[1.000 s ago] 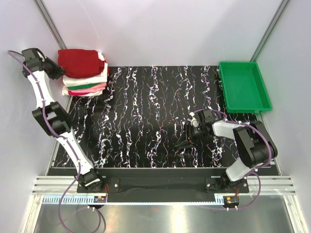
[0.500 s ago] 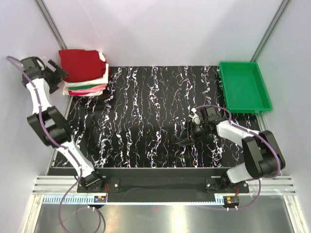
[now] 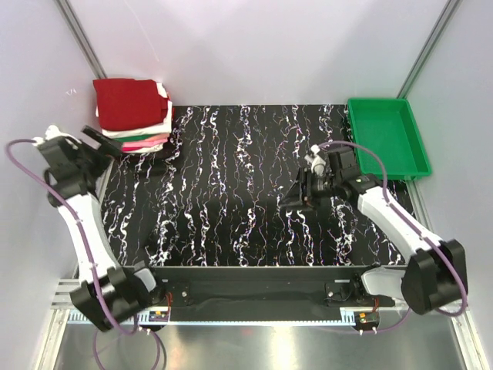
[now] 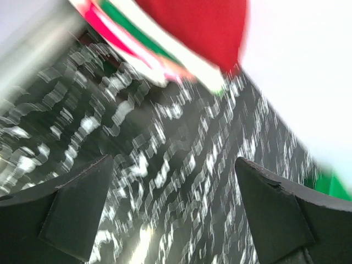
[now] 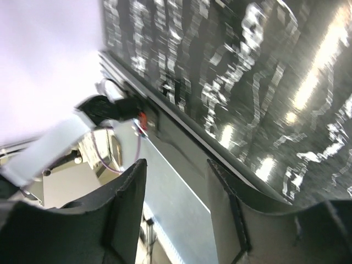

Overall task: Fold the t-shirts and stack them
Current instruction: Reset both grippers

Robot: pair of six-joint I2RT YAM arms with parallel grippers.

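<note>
The t-shirts sit as one folded stack [image 3: 132,116] at the table's back left corner. A deep red shirt [image 3: 125,100] lies on top, with white, green and pink layers [image 3: 145,137] under it. My left gripper [image 3: 102,145] hangs just in front and to the left of the stack, open and holding nothing. In the left wrist view the left gripper [image 4: 173,187] frames bare table, and the stack [image 4: 181,33] shows blurred at the top. My right gripper [image 3: 296,200] hovers over the table's middle right, open and holding nothing. In its own view the right gripper [image 5: 176,190] points at the table's front edge.
A green plastic tray [image 3: 387,139] stands at the back right, and its corner [image 4: 335,187] shows in the left wrist view. The black marbled mat [image 3: 231,177] covers the table. White walls close in behind and at both sides. The left arm's base [image 5: 104,110] shows in the right wrist view.
My left gripper has let go at the stack, opened wide and drawn back toward the near left. The right arm has lifted its gripper higher and its jaws have parted a little more.
</note>
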